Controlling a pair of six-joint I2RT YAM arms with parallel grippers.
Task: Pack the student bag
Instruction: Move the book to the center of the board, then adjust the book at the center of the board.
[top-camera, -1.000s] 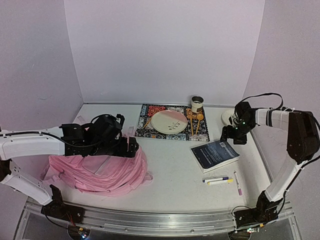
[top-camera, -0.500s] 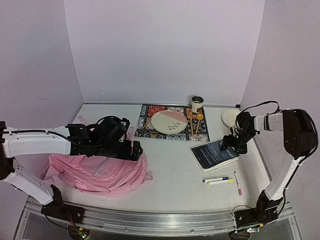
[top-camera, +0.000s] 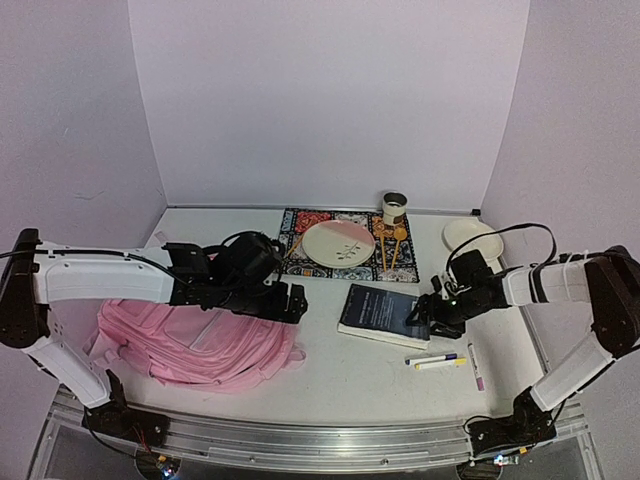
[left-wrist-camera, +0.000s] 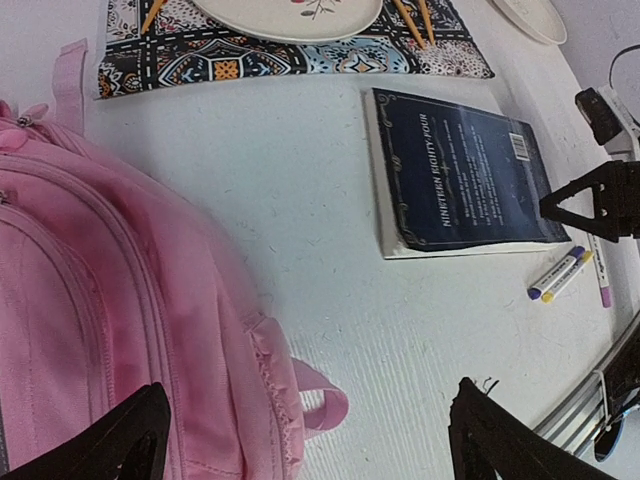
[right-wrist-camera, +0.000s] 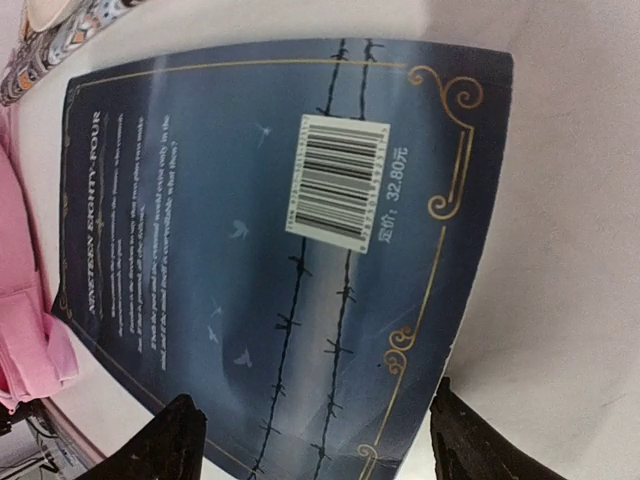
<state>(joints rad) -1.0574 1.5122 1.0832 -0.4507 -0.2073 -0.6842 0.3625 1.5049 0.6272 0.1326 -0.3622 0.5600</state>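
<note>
top view: the bag (top-camera: 190, 340) lies flat at the left front of the table (top-camera: 330, 375). my left gripper (top-camera: 292, 303) is at its right edge, spread wide and empty. my right gripper (top-camera: 428, 318) is at the right edge of the book (top-camera: 380, 310).
left wrist: the bag is lower left and the book is apart from it on the right.
right wrist: the fingers (right-wrist-camera: 180, 440) are spread over the book, gripping nothing.

Cannot see all of the student bag (left-wrist-camera: 110, 330) from the left wrist: cropped at the frame's left and bottom edges, and from above partly covered by the left arm (top-camera: 100, 280). Only get the plate (left-wrist-camera: 290, 10) rim and a strip of patterned mat (left-wrist-camera: 250, 55) at the top edge. Lose the book (right-wrist-camera: 270, 260) at the bottom of the right wrist frame. Cannot read the pens (top-camera: 437, 360) from above.
</note>
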